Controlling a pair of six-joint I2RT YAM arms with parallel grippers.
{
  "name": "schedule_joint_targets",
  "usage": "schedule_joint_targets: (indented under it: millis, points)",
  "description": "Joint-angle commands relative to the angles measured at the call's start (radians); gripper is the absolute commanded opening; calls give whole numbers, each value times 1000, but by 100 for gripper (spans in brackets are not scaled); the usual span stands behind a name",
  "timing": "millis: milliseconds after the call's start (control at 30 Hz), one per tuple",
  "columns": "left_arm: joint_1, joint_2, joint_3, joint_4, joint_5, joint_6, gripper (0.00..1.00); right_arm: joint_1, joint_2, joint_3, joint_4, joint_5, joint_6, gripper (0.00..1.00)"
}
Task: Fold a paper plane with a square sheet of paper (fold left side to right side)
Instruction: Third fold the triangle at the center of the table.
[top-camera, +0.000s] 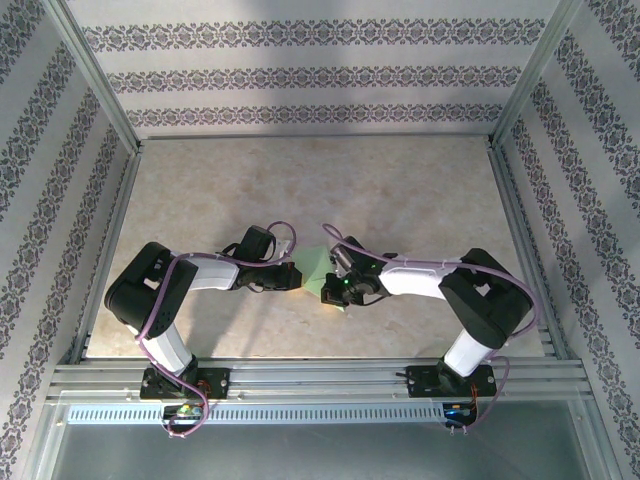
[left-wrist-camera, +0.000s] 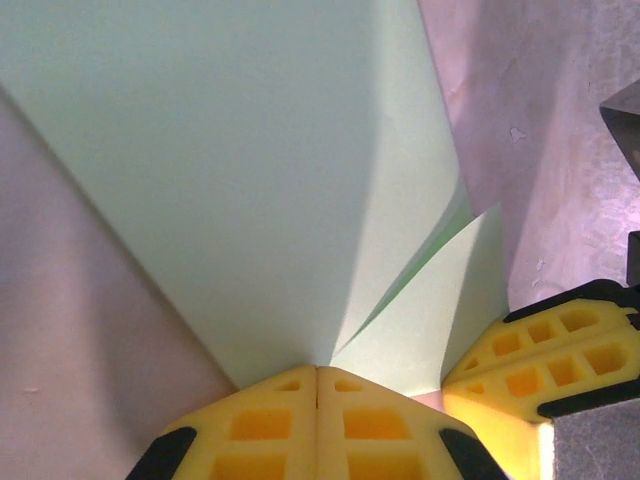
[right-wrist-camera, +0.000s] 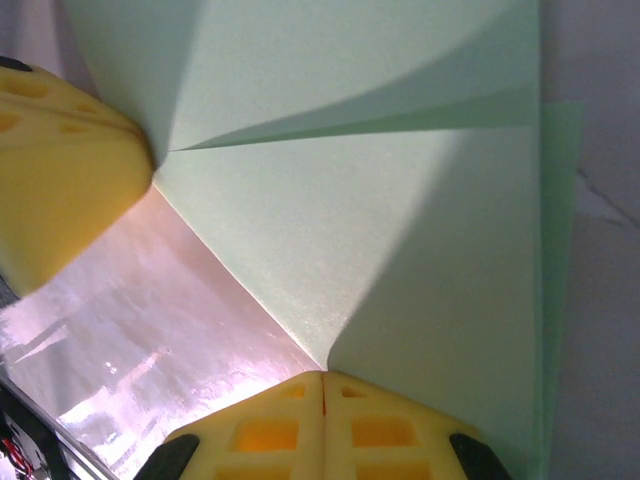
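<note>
Pale green sheet of paper, thin and plain, sits near the middle of the beige marbled surface, caught between the two arms where they meet. The left pincer comes at it from the left and the right pincer from the right, the two almost touching.

From the left wrist, the sheet of paper fans out from a narrow point that runs straight into the left pincer. Its yellow foam fingers are pressed flat together on that point. A second layer of paper peels off to the right along a crease, and the other arm's yellow finger sits just beside it.

From the right wrist it looks much the same. The right pincer is clamped tight on a corner of the sheet of paper. A sharp fold crosses the upper part, and an under-layer peeks out along the right edge. The left arm's yellow finger touches the paper at the far left.

I cannot tell whether the paper is lifted clear of the surface.
</note>
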Motion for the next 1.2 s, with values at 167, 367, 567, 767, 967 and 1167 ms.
schedule_joint_targets:
  millis: [167,367,567,767,967,1167]
  points:
    - [-7,70,10,-71,-133,57,0,-41,-79,-112,-163,55,1,0]
    - [-7,38,27,-66,-100,39,0,-47,-78,-105,-156,45,-17,0]
    - [-14,-103,41,-100,-58,31,0,-46,-59,-98,-114,29,-5,0]
    - [-105,-125,105,-165,-38,42,0,-45,-56,-90,-106,34,-2,0]
    - [-171,-21,164,-137,-42,21,0,-43,-50,-88,-98,35,1,0]
    - [-187,50,211,-178,-68,57,0,-41,-45,-87,-96,38,0,0]
